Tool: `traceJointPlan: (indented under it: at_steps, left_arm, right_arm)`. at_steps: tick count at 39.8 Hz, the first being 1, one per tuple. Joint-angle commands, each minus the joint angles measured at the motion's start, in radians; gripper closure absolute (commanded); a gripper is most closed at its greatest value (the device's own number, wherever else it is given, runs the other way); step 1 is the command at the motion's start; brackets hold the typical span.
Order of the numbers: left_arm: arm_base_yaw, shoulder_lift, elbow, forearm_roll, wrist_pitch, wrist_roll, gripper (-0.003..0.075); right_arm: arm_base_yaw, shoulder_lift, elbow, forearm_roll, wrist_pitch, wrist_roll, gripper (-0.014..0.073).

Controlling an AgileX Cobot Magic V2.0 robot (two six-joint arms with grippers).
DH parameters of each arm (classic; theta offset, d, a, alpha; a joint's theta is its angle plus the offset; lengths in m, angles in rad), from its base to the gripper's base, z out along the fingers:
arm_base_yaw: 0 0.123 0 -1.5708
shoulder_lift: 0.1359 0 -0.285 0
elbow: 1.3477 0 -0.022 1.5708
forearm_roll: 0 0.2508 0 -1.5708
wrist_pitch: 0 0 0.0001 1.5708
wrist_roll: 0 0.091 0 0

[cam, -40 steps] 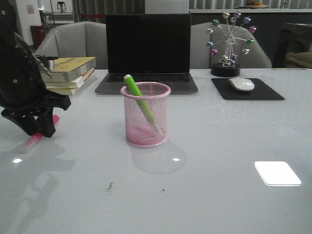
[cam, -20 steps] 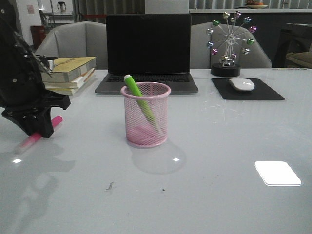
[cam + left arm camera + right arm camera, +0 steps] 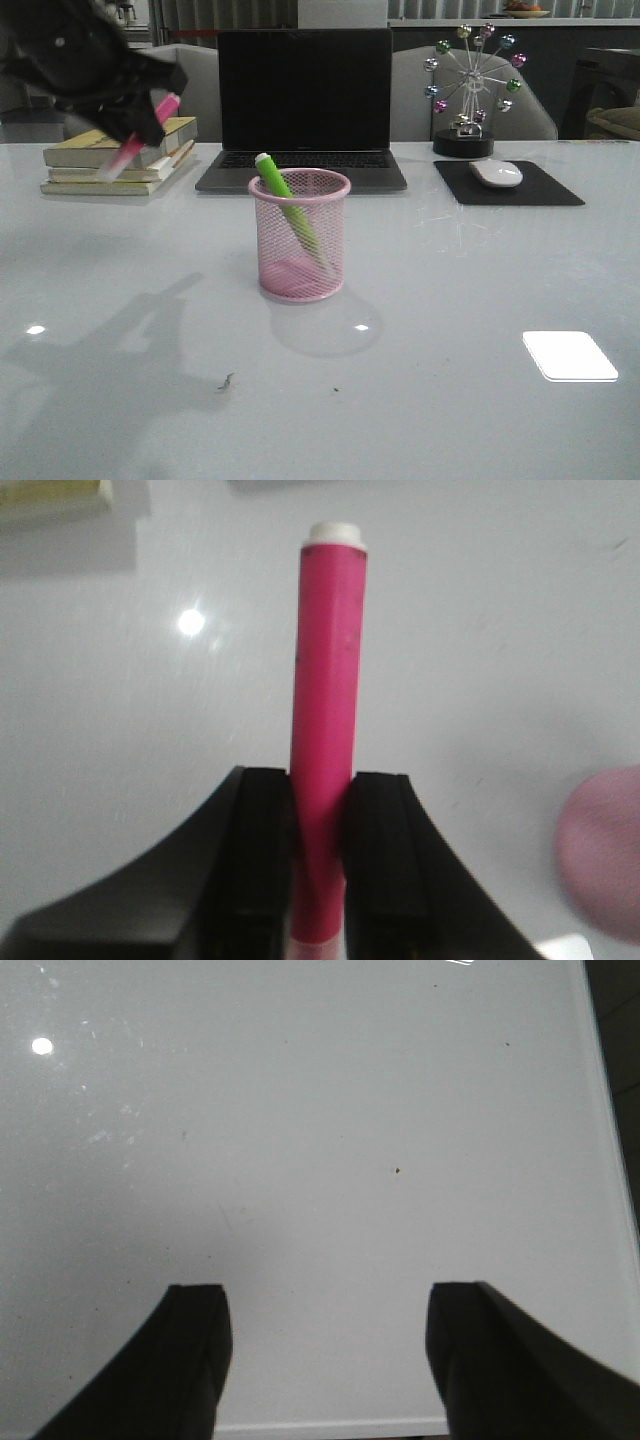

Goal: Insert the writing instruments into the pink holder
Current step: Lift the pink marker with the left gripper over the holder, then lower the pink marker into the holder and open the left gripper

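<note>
The pink holder (image 3: 299, 235) stands mid-table, and the green marker (image 3: 287, 210) leans inside it, its bright green end poking above the rim. High at the upper left my left gripper (image 3: 135, 112) is shut on the hot pink marker (image 3: 148, 128), held tilted well above the table. In the left wrist view the pink marker (image 3: 328, 710) sticks out between the two black fingers (image 3: 262, 850), and a blurred edge of the holder (image 3: 605, 855) shows at the side. My right gripper (image 3: 325, 1335) is open over bare table; it does not show in the front view.
A stack of books (image 3: 120, 152) lies at the back left, an open laptop (image 3: 304, 100) behind the holder. A mouse (image 3: 496, 173) on a black pad (image 3: 508, 184) and a ball ornament (image 3: 468, 85) stand back right. The table's edge (image 3: 330, 1425) runs near my right fingers.
My left gripper has lifted the pink marker off the table and carried it up and a little right. The holder and green marker have not moved.
</note>
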Motion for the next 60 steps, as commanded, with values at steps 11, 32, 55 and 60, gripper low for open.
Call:
traceJointPlan:
  at_steps: [11, 32, 55, 60]
  left_arm:
    - [-0.195, -0.178, 0.084, -0.078, -0.485, 0.006, 0.0628]
    - [-0.403, -0.105, 0.323, -0.327, -0.998, -0.011, 0.0629]
    - [-0.411, 0.011, 0.323, -0.330, -1.080, -0.011, 0.0622]
    - [-0.411, 0.011, 0.323, -0.330, -1.084, -0.011, 0.0547]
  right_arm:
    - [-0.005, -0.010, -0.026, -0.032, -0.046, -0.003, 0.0064]
    - [-0.005, -0.010, -0.026, -0.037, 0.007, -0.003, 0.0064]
    - [-0.005, -0.010, -0.026, -0.037, 0.016, -0.003, 0.0064]
    - [-0.005, -0.010, -0.026, -0.038, 0.016, -0.003, 0.0064]
